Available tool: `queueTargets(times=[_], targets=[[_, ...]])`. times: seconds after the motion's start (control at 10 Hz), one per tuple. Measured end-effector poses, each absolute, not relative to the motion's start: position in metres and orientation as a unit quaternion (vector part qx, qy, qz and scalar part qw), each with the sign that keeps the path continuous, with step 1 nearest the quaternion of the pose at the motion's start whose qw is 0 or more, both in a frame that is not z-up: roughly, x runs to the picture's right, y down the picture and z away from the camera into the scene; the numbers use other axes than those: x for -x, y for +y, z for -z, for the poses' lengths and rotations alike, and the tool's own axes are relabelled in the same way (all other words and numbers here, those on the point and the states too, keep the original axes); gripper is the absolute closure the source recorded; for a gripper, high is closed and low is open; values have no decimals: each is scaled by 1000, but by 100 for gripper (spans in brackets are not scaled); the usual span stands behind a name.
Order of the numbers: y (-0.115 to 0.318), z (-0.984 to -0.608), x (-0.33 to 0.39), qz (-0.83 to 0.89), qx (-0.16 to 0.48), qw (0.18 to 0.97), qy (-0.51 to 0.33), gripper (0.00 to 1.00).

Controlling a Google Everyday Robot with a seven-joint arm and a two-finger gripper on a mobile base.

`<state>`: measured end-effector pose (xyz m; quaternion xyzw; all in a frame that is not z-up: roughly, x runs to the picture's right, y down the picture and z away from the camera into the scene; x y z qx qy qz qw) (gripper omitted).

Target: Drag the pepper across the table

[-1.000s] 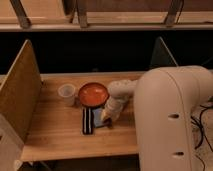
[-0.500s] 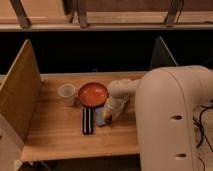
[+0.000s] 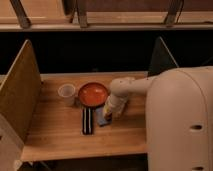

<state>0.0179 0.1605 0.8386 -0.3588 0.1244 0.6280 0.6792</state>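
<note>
On the light wooden table (image 3: 55, 135), my gripper (image 3: 107, 116) points down just in front of the round orange-red bowl (image 3: 93, 94), at the right edge of a blue sponge (image 3: 102, 120). It is shut. The pepper is hidden beneath the gripper, and I cannot tell whether it is held. The white forearm (image 3: 127, 89) reaches in from the right.
A white cup (image 3: 66, 93) stands left of the bowl. A dark flat utensil (image 3: 87, 121) lies left of the sponge. Upright panels border the table on the left (image 3: 20, 95) and at the back right (image 3: 161, 57). The robot's large white body (image 3: 182, 125) fills the right side.
The gripper has closed next to the sponge. The arm has risen a little; the objects on the table have barely shifted.
</note>
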Motion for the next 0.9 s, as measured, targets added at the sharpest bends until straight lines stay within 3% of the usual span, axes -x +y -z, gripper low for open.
queueTargets(times=[0.9], targets=[[170,-811,-94,-700,326,626,110,100]])
